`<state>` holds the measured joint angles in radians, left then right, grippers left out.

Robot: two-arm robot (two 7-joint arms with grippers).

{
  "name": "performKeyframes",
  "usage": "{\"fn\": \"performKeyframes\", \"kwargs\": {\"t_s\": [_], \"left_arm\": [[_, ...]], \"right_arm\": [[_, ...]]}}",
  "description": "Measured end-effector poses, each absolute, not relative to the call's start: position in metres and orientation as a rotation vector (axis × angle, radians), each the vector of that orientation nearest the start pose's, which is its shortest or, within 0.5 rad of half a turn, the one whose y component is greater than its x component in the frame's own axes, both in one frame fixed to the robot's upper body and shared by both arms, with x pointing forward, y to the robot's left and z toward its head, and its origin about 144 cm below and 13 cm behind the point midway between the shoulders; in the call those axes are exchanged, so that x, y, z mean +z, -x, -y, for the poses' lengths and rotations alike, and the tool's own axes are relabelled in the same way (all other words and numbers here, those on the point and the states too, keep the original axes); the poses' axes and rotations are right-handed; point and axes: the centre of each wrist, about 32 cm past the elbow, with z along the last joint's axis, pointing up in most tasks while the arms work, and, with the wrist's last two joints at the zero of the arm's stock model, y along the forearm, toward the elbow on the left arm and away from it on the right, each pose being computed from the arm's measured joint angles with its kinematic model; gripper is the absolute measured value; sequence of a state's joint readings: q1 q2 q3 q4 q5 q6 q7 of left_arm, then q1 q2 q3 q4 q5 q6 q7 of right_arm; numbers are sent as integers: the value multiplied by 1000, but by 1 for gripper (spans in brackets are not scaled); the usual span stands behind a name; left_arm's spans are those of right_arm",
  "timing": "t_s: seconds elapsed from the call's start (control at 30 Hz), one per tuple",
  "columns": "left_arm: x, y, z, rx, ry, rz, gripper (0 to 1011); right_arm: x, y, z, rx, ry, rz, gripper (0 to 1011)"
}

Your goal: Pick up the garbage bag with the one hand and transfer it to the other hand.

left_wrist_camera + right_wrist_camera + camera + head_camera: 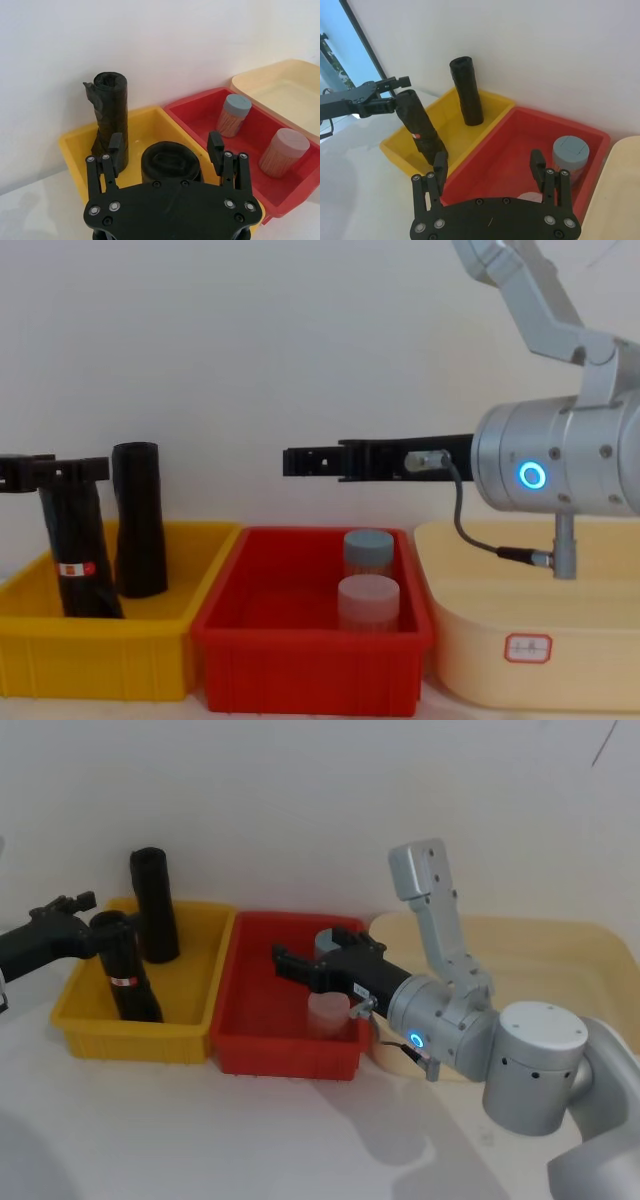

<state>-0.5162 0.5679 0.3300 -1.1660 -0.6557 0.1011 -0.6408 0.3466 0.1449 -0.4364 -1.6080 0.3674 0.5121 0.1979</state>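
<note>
1. Garbage bag [128, 975]: black roll with a red-and-white sticker, standing on end in the yellow bin [130, 1042]. Tilted, foot on the bin floor, top tipped toward the left arm. Not yet lifted.
2. Left pincer [165, 146]: reaching in from the left at the bag's top end. Open, one finger [116, 146] on either side of the roll, with a small gap on both sides in the left wrist view. Placed thus, by the look of it, for closing on the upper end and drawing the roll up clear of the bin wall.
3. Second black roll [153, 910]: no sticker, upright at the back of the same bin, just beside the bag. Outside the pincer's span, so presumably to be left alone. Near one finger, hence a possible snag.
4. Right pincer [300, 957]: on the blue-ringed arm, hovering above the red bin [285, 1058]. Open and empty, fingers pointing toward the yellow bin. Judged a waiting post for receiving the bag's free end.
5. Capped jars [368, 605]: two, standing in the red bin below the right pincer. No part of the job.
6. Beige tray [560, 935]: on the surface [250, 1140], right of the red bin.
7. Stage: grasp not yet made, handover outstanding.
</note>
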Motion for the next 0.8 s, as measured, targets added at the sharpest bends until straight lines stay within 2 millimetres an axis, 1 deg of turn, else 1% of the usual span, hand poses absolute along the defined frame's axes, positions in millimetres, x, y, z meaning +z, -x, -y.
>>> {"fn": "performKeyframes", "kwargs": {"t_s": [0.4, 0.8], "left_arm": [[1221, -579, -371, 880, -31, -96, 1001], [1221, -583, -362, 855, -28, -101, 1001]], "right_arm": [[1251, -511, 132, -878, 136, -207, 999], [1251, -509, 133, -878, 136, -207, 1000]]}}
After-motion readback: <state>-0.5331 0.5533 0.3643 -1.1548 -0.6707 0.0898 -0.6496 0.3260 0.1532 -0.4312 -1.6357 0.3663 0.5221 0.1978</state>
